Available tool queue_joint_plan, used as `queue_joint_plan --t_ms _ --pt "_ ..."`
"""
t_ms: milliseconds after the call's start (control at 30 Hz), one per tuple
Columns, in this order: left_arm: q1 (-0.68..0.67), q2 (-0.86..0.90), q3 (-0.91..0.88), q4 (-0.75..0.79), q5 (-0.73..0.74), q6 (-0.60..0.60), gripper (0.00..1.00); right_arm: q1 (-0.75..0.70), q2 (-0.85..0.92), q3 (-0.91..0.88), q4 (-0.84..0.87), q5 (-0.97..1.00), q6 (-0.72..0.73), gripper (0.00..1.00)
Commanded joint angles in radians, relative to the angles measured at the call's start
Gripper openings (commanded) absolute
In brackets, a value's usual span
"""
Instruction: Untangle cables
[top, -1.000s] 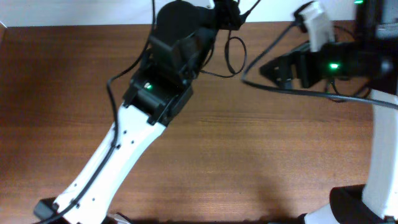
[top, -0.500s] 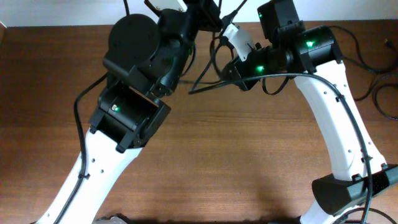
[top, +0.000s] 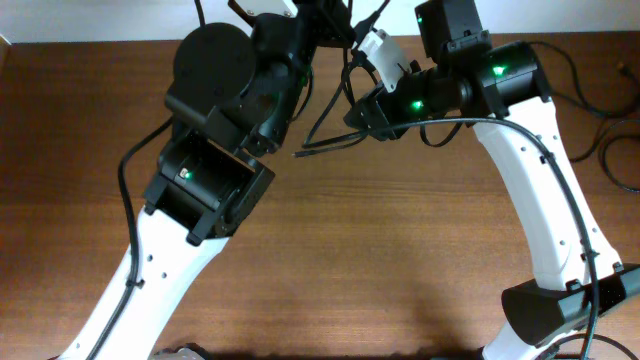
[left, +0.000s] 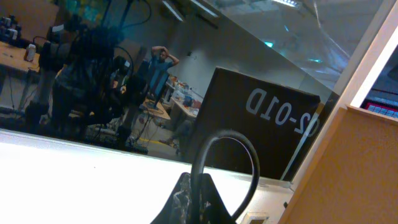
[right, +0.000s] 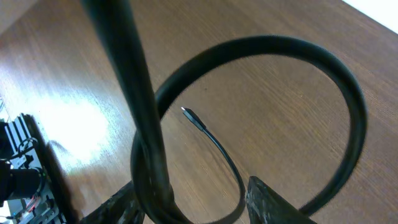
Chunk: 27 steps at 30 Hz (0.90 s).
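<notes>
brown wood table (top: 400, 260); cables (top: 325, 140) dangling above.

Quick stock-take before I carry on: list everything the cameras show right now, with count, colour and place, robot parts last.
cables: number unclear, thin black, lifted between the two arms above the far middle of the table; one loose end hangs free, and a loop shows close up in the right wrist view
loose cords: number unclear, black, lying at the far right edge
table: one, brown wood, under everything
sign: one, dark with pale mirrored lettering, background of the left wrist view
left arm: one, black and white, reaching up from the near left; its tool shows near the top of the overhead view
right arm: one, black and white, reaching in from the right; tool state unclear
</notes>
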Motion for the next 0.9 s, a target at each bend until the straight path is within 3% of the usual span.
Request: queue_joint_plan --t_ms 0,33,167,433,467,667,733,800,833,867 --pt "0.005 -0.021 0.022 0.016 -0.007 0.016 0.0 0.021 0.005 -0.005 0.01 -0.02 0.001 0.29" --pt "0.005 -0.021 0.022 0.016 -0.007 0.016 0.0 0.025 0.005 -0.005 0.012 -0.02 0.001 0.04" --pt "0.005 -0.021 0.021 -0.012 -0.048 0.016 0.0 0.028 0.004 -0.005 0.012 -0.012 0.001 0.04" --pt "0.115 0.034 0.021 -0.332 -0.198 0.016 0.01 -0.068 -0.163 0.022 -0.003 -0.008 0.034 0.04" --pt "0.116 0.041 0.021 -0.333 -0.198 0.016 0.12 -0.087 -0.183 0.022 -0.004 -0.007 0.034 0.04" --pt "0.116 0.065 0.021 -0.444 -0.177 0.015 0.13 -0.191 -0.23 0.022 -0.002 0.032 0.061 0.04" --pt "0.116 0.119 0.021 -0.503 -0.113 0.016 0.29 -0.191 -0.23 0.022 -0.003 0.032 0.061 0.04" --pt "0.116 0.166 0.021 -0.529 -0.066 0.016 0.72 -0.191 -0.23 0.022 -0.003 0.045 0.061 0.04" --pt "0.116 0.192 0.021 -0.541 -0.044 0.016 0.99 -0.191 -0.23 0.022 -0.003 0.063 0.061 0.04" --pt "0.116 0.217 0.021 -0.562 -0.017 0.015 0.99 -0.191 -0.23 0.022 -0.003 0.07 0.061 0.04"
